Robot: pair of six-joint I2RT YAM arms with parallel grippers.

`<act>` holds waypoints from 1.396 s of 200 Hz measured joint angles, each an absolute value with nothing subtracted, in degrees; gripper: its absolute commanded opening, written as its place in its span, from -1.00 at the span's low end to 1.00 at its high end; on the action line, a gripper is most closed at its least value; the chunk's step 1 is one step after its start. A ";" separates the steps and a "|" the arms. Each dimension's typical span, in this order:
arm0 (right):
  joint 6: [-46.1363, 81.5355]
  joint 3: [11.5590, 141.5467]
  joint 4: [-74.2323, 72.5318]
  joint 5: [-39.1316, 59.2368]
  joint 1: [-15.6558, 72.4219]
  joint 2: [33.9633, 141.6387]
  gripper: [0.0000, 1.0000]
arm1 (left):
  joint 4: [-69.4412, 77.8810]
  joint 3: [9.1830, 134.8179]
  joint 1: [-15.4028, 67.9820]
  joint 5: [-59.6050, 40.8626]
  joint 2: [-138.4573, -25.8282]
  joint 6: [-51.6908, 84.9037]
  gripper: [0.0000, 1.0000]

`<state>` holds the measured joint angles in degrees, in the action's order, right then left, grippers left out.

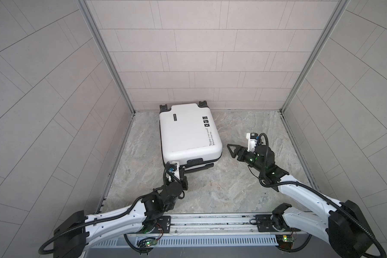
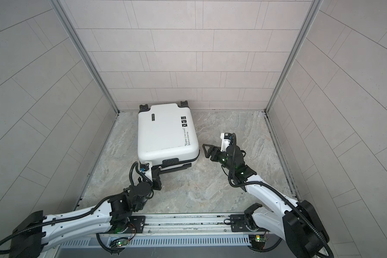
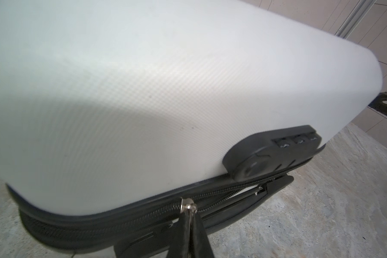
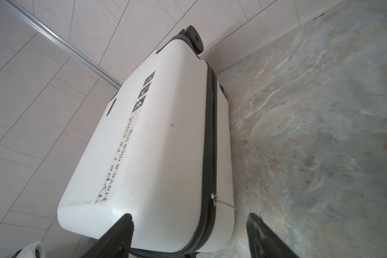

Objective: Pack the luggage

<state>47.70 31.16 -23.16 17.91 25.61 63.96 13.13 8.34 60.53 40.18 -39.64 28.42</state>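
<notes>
L claw clenched on zip pull; R claw released, luggage just ahead. Shell looks stiff, slick; I'd grab pulls only.

On the luggage, black print read "Have a nice trip"; the line above it began "Type" and ended "cool". Its small black label could not be read.

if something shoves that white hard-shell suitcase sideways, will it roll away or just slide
Probably slides: the white hard-shell suitcase lies flat on its broad face, black wheels facing the back wall. Its textured shell likely won't flex. The left tool, shut on the silver zipper pull, may make it pivot.
</notes>
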 measured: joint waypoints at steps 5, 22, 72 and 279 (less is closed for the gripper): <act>47.97 31.99 -23.44 18.65 25.74 65.06 0.63 | 12.43 8.34 60.29 40.25 -38.98 28.42 -1.00; 48.53 34.50 -24.67 20.45 26.37 68.27 0.63 | 10.24 8.34 59.44 40.23 -37.12 28.36 -1.00; 49.76 38.46 -29.28 22.57 32.40 76.60 0.59 | 9.19 8.34 58.87 39.24 -36.01 24.56 -1.00; 52.97 37.80 -44.58 -3.60 39.40 84.71 0.53 | 23.40 15.86 56.99 38.65 -61.76 13.39 -1.00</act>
